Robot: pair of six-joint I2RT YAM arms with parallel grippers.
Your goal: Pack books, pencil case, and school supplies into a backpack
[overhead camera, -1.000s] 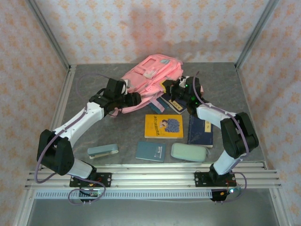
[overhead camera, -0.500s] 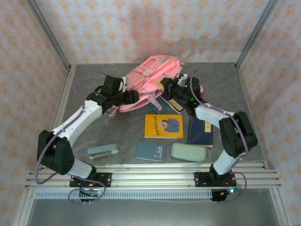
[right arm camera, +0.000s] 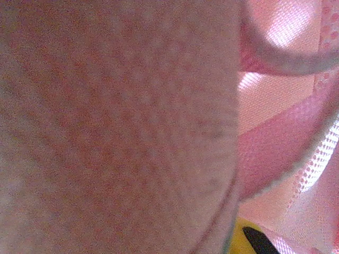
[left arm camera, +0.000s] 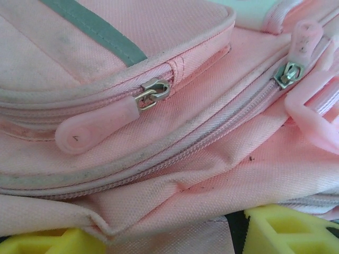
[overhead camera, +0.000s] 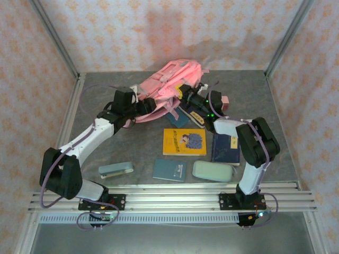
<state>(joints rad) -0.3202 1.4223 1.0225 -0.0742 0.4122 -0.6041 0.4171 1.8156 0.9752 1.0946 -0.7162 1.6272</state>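
The pink backpack (overhead camera: 172, 82) lies bunched at the back middle of the table. My left gripper (overhead camera: 152, 107) is at its left lower edge, and a fold of pink backpack fabric (left arm camera: 175, 211) lies just beyond its open yellow fingers (left arm camera: 288, 227). My right gripper (overhead camera: 184, 96) is shut on the backpack's right edge, with pink cloth (right arm camera: 116, 121) pressed up against that camera. In front lie the yellow book (overhead camera: 184, 142), a navy book (overhead camera: 225, 148), a teal notebook (overhead camera: 169, 170), the mint pencil case (overhead camera: 212, 171) and the blue-grey stapler bar (overhead camera: 115, 170). The pink sharpener (overhead camera: 224, 100) stands behind the right arm.
A navy book with a yellow label (overhead camera: 195, 116) and a teal notebook (overhead camera: 177, 118) lie partly under the right arm and the backpack. Two zip pulls (left arm camera: 98, 124) show on the backpack's front pockets. Metal frame posts (overhead camera: 71, 74) edge the table.
Both grippers have moved toward the back, the right one also leftward. The backpack has bunched up and shifted back with them.
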